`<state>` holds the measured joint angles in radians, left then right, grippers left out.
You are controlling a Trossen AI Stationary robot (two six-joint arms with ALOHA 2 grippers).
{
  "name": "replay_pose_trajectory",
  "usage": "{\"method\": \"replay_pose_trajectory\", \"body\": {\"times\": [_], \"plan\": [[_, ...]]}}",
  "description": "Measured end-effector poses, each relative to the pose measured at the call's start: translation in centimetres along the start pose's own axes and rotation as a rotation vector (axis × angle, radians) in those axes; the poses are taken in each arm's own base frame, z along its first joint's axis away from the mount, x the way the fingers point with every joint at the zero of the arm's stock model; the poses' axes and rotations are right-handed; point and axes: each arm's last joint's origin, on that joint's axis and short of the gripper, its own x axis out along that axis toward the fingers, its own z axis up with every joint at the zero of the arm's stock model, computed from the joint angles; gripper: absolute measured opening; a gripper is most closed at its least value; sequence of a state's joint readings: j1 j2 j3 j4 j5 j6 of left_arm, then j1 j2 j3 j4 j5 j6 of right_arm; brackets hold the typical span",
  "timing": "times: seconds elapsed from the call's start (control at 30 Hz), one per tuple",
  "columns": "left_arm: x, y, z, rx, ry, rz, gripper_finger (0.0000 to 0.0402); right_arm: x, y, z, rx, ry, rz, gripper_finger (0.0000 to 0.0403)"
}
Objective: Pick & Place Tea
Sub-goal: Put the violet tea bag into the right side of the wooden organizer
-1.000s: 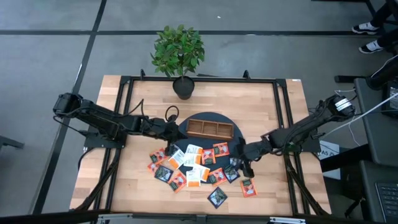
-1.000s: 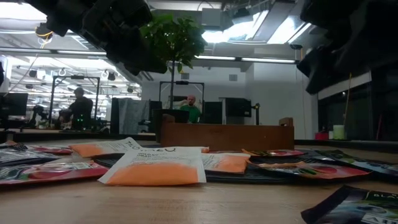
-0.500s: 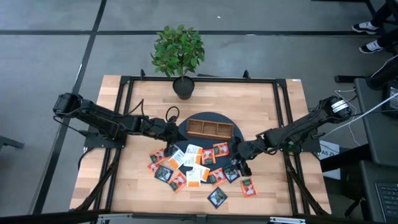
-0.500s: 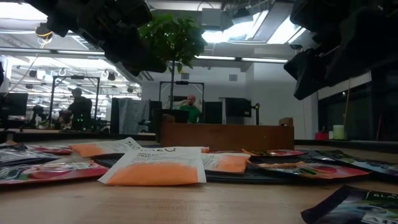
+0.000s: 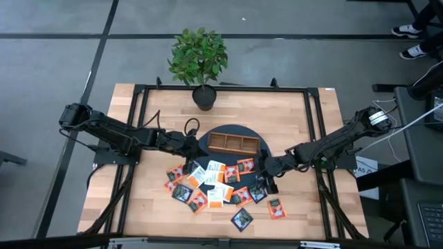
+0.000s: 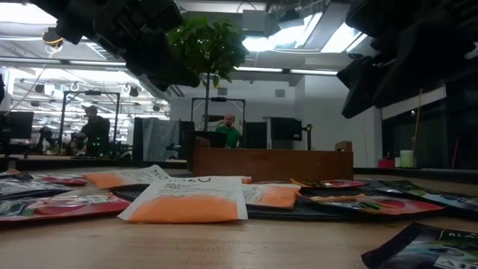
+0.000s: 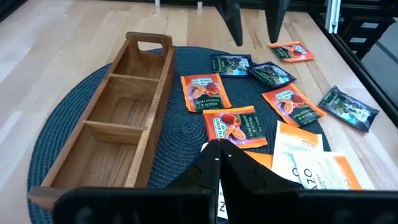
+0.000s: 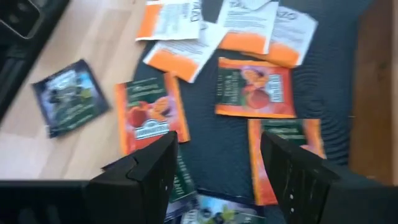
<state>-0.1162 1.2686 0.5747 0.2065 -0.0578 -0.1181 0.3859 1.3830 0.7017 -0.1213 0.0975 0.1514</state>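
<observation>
Several tea sachets [image 5: 216, 188], orange, white and dark, lie flat and scattered on the wooden table and on the near part of a round dark mat [image 5: 252, 158]. The brown three-compartment tray [image 5: 233, 142] stands on the mat beyond them; its compartments [image 7: 118, 118] show bare wood. My left gripper [image 7: 219, 154] hangs shut above the mat's left side, next to the tray's left end [image 5: 196, 156]. My right gripper [image 8: 217, 158] hangs open above the sachets on the right [image 5: 266, 180], slanting down, nothing between its fingers.
A potted plant [image 5: 201, 66] stands at the table's far edge behind the tray. A black frame rail [image 5: 142, 124] runs around the table. Bare wood [image 5: 304, 221] lies at the near right corner. In the low view people [image 6: 229, 131] show in the room beyond.
My right gripper has shifted a little toward the table's left, over the right-hand sachets, and has rolled somewhat at the wrist. It has stayed open. The sachets and tray lie as before.
</observation>
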Motion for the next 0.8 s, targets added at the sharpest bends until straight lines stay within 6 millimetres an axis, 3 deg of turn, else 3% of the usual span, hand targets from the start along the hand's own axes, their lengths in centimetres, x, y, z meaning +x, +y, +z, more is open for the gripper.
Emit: {"method": "replay_pose_trajectory", "body": {"times": [0.43, 0.7, 0.8], "plan": [[0.0, 0.0, 0.0, 0.0, 0.0, 0.0, 0.0004, 0.2, 0.0, -0.1, 0.015, 0.013, 0.0, 0.0233], [0.0, 0.0, 0.0, 0.0, 0.002, -0.012, 0.0004, 1.4, -1.1, -0.4, 0.245, 0.105, 0.274, 0.0233], [0.0, 0.0, 0.0, -0.002, 0.0, -0.013, 0.0004, 2.4, -1.5, -0.4, 0.216, 0.1, 0.33, 0.0233]]}}
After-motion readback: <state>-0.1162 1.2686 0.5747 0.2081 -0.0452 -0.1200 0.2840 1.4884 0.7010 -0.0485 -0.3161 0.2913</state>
